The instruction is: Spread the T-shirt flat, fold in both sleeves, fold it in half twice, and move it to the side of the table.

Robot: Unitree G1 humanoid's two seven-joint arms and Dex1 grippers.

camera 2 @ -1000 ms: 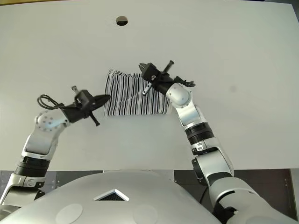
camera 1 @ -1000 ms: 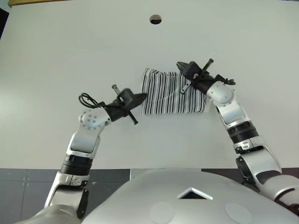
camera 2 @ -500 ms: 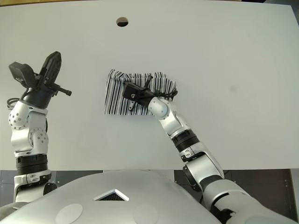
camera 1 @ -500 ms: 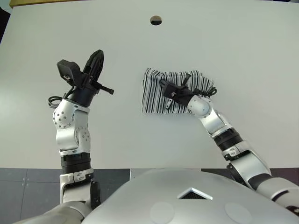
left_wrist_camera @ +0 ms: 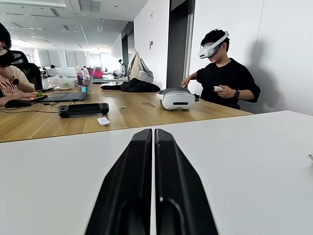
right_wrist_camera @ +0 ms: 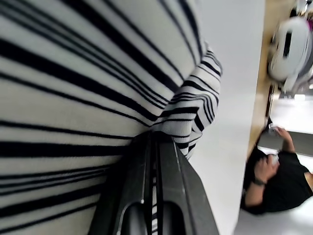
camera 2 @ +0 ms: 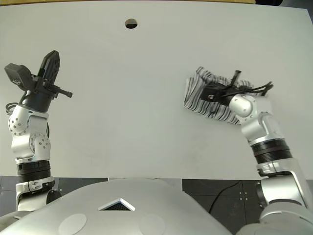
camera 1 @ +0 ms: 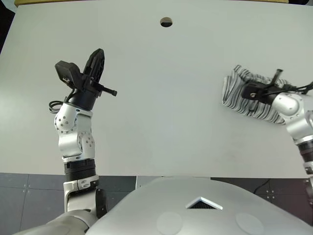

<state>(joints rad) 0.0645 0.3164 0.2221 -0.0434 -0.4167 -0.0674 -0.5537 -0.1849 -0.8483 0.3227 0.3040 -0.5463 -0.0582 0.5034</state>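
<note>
The folded T-shirt (camera 1: 240,104), white with black stripes, lies on the white table (camera 1: 161,122) far to the right, its left edge bunched up. My right gripper (camera 1: 251,95) lies across its top, pointing left, shut on the striped fabric (right_wrist_camera: 73,73), which gathers at the fingertips (right_wrist_camera: 146,147). Well away from the cloth, my left gripper (camera 1: 99,55) is raised above the table's left part. Its fingers (left_wrist_camera: 134,186) are pressed together with nothing between them.
A round cable hole (camera 1: 166,22) sits in the table near the far edge. The table's front edge (camera 1: 161,175) runs just ahead of my torso. A wooden desk (left_wrist_camera: 63,125) with devices stands beyond the far edge.
My right gripper has drawn the folded T-shirt from the table's middle to the right side. The left arm swung up from beside the shirt a second ago and has since held still.
</note>
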